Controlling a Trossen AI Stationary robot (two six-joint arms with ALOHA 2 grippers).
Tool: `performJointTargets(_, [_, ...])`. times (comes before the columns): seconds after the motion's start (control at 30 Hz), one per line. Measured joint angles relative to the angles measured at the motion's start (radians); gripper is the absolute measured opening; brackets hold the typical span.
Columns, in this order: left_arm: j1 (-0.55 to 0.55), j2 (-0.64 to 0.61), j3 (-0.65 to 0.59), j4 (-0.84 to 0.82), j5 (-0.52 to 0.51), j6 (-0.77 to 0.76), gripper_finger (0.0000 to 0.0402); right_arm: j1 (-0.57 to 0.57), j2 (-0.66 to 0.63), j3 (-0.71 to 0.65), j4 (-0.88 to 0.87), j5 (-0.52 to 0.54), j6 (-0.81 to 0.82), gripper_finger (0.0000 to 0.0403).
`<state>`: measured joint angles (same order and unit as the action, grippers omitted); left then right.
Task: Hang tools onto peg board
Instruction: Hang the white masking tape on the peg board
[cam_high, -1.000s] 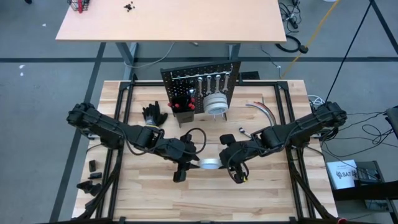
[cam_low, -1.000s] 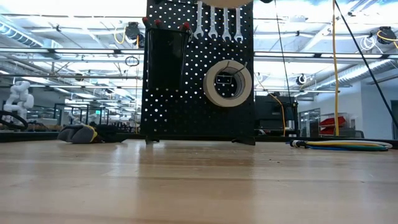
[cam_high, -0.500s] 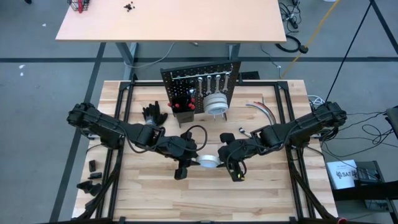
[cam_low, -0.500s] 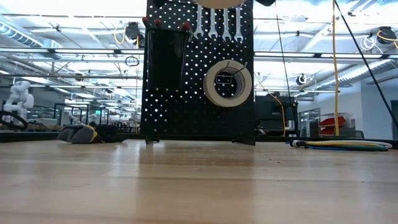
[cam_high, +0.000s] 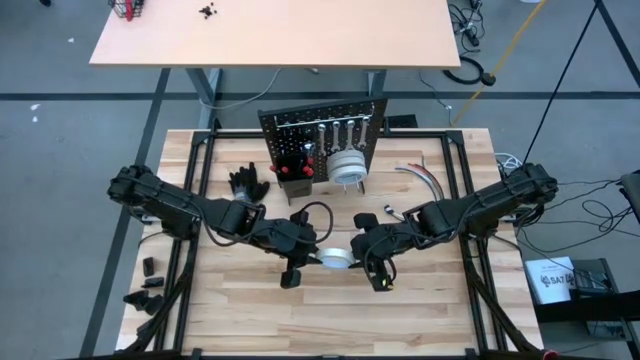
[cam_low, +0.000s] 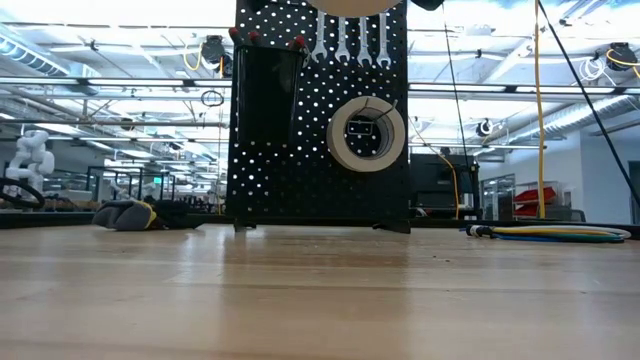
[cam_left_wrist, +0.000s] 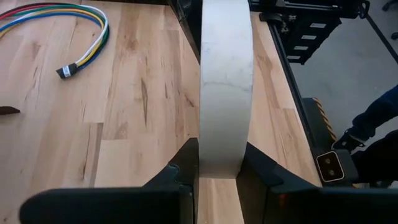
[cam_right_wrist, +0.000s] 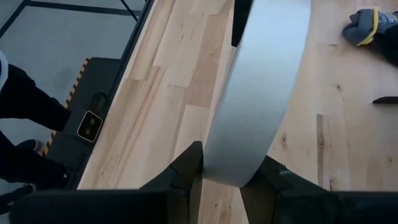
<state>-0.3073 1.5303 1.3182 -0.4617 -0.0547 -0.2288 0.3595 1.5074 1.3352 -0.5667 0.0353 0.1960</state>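
Near the front of the table a white tape roll (cam_high: 335, 260) hangs in mid-air between the two arms, off the tabletop (cam_high: 440, 310); left gripper (cam_high: 316, 260) clamps one side of the ring, fingers (cam_left_wrist: 186, 177) pressed on each face of the band; right gripper (cam_high: 357, 258) clamps the opposite side the same way, fingers (cam_right_wrist: 186, 171) on either face. Likely reason for the double hold: a handover between arms, so both grip at once and the roll cannot drop before one lets go; which arm will carry it on cannot be told. The roll stands on edge in both wrist views, which suits sliding its hole over a hook later.

Farther back, black gloves (cam_high: 248, 183) lie left of the board, coloured hoses (cam_high: 422, 177) to its right, both well apart from the grippers. At the far side the peg board (cam_high: 322, 140) stands upright; wrenches (cam_low: 350, 38) hang along its top row, one tape roll (cam_low: 367, 133) already hangs on a hook, red-handled screwdrivers (cam_high: 303, 160) sit in the black bin (cam_low: 265, 100).

Versus a second ago: the left jaws were wider and off the roll, now clenched on it; the roll sits slightly nearer the left arm; right grip unchanged; board and hung tools unchanged.
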Motion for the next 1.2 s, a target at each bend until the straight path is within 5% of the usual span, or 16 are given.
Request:
performJointTargets(0.83, [0.001,0.0,0.0,-0.004,-0.018,0.007,0.0062,-0.08,-0.008,0.0,-0.021,-0.041,0.073,0.0228])
performJointTargets(1.2, [0.008,0.0,-0.001,-0.045,-0.031,0.009,0.0062,-0.105,-0.188,-0.001,-0.083,0.067,0.088,0.0224])
